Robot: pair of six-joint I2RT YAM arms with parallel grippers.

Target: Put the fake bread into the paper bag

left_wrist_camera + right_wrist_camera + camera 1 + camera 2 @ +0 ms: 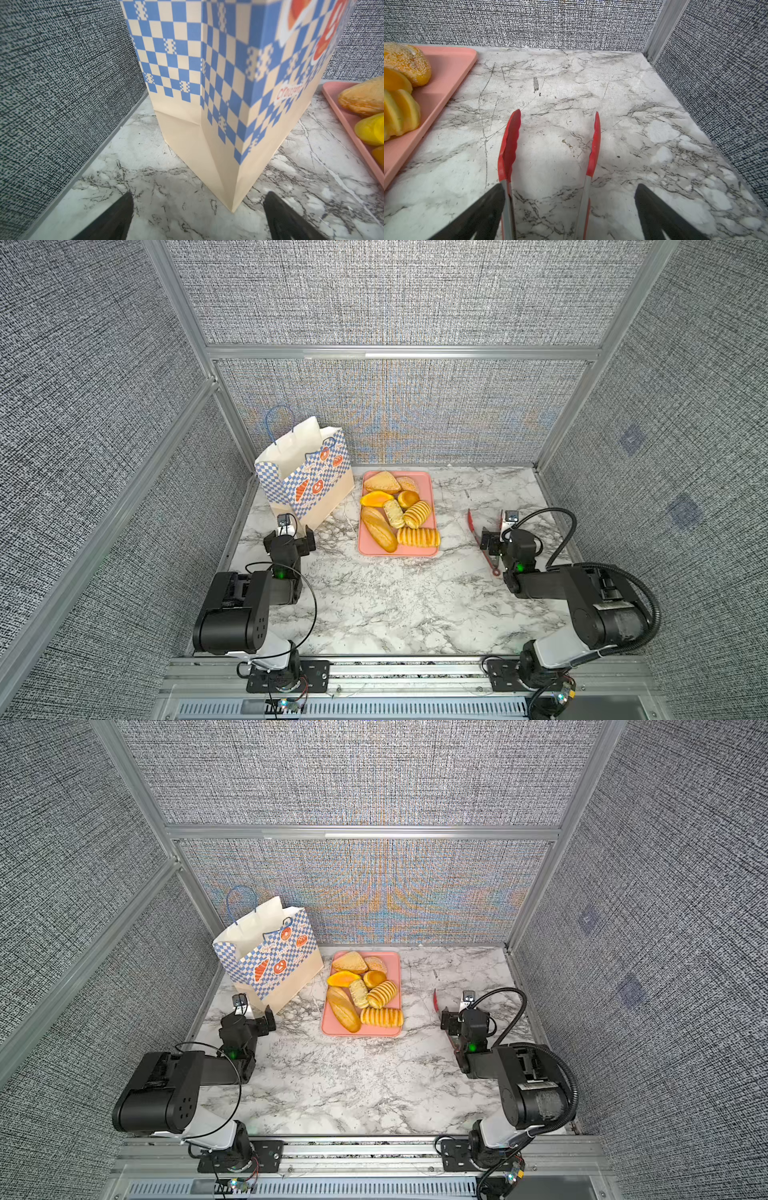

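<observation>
- Bread point(378, 529) is sitting on the pink tray point(426, 487), mid-table toward the back.
- Bag point(305, 485) is standing upright just left of the tray, mouth open.
- Tongs point(509, 145) are lying on the table point(374, 605), arms spread, pinching nothing.
- Right gripper point(570, 187) is straddling the tong arms, fingers wide apart, not squeezing.
- Left gripper point(198, 195) is hovering wide open at the bag's near bottom corner.

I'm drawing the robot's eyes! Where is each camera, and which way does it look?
Top views: high above the robot's end, looking down at the marble table, paper bag and pink tray of fake bread; left arm and right arm show.
Left wrist: on the left arm, facing the paper bag's corner; open left fingers show.
Right wrist: on the right arm, facing the back corner; open right fingers straddle the red tongs.
Shared: every view shows the pink tray's fake bread.
</observation>
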